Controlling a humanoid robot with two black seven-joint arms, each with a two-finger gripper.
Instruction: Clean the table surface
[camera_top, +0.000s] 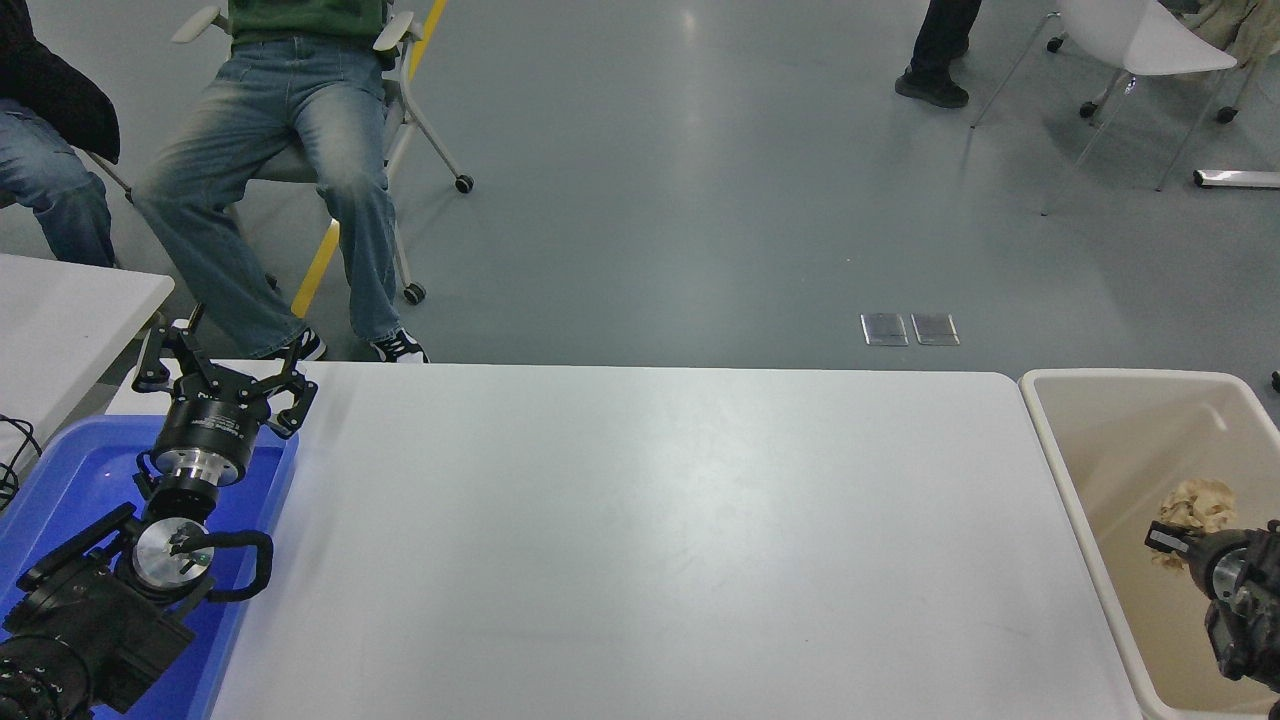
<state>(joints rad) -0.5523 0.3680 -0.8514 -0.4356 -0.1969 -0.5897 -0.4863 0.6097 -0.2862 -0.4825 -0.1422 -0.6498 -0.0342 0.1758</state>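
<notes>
Table surface (640, 540): plain white, faint grey sheen. Tray (60, 480) at left: bright blue. Left gripper (222, 380): black, silver wrist ring. Bin (1130, 470) at right: beige. Crumpled wad (1195, 505) inside it: tan-cream, mottled. Right gripper (1180, 540): black. Floor (700, 200): grey-green with a yellow stripe (330, 240). Seated person's jeans (290, 130): faded blue.

The wide white rectangular tabletop (650, 540) fills the middle, with a blue plastic tray (60, 490) on its left end and a beige plastic bin (1100, 470) just beside its right edge. A crumpled tan paper wad (1200, 500) is in the bin. A smaller white table (60, 320) stands at the far left, and seated people (290, 150) are behind.
</notes>
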